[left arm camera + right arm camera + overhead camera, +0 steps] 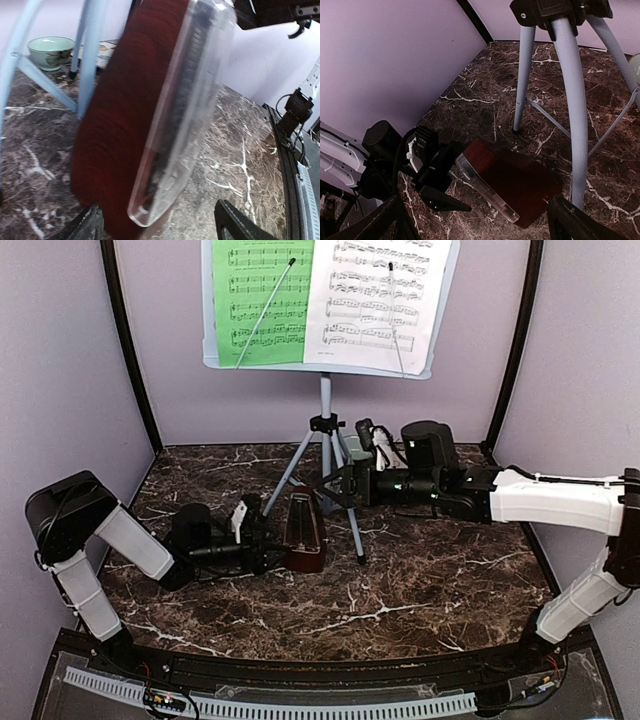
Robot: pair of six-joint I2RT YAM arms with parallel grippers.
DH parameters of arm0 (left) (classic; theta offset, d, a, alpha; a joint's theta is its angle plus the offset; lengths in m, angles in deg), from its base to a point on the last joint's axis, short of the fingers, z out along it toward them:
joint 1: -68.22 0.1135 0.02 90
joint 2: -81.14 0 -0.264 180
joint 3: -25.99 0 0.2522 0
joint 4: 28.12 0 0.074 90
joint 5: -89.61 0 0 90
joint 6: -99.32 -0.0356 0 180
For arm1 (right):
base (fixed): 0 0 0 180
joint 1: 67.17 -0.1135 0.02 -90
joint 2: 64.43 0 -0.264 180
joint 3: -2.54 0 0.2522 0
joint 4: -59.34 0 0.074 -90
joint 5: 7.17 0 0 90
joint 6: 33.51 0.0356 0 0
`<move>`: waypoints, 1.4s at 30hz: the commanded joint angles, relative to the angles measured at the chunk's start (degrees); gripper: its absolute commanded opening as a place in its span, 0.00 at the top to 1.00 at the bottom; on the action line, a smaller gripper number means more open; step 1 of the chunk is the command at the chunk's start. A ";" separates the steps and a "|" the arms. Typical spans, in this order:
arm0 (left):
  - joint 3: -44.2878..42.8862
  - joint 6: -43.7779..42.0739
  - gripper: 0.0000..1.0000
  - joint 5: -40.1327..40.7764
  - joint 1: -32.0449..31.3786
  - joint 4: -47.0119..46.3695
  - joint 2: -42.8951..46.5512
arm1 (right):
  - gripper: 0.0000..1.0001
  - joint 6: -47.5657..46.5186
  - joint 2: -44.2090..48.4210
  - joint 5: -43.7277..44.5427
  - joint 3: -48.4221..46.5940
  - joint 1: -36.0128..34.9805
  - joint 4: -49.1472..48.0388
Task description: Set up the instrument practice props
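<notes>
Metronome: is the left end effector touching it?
Cannot tell. In the left wrist view the metronome sits between the fingers of the left end effector. One finger stands clear of the cover; the other's contact with the red body is unclear.

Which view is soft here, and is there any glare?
Left wrist: the metronome sits too close to the lens and looks soft and smeared, with highlights along its clear cover. Right wrist: sharp on the tripod legs and marble table. Top external: even light, with the music sheets bright and the staves still legible.
</notes>
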 commanded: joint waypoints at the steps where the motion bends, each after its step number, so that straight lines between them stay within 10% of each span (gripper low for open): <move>1: -2.35 -1.45 0.21 -2.80 -5.72 0.44 -2.46 | 0.00 -2.45 -2.41 2.24 -0.73 -0.86 -0.03; 10: 1.95 -1.01 0.23 -1.45 -10.62 -3.65 0.42 | 0.03 -7.88 -7.08 3.10 -7.06 -2.21 4.57; 19: 10.96 3.82 0.25 3.17 1.23 -5.84 5.09 | 0.05 -10.49 -11.94 9.82 -11.77 -5.47 8.57; 42: 10.03 -0.24 0.29 3.00 1.50 -3.36 3.19 | 0.18 -13.39 -20.61 12.85 -16.40 -8.29 9.76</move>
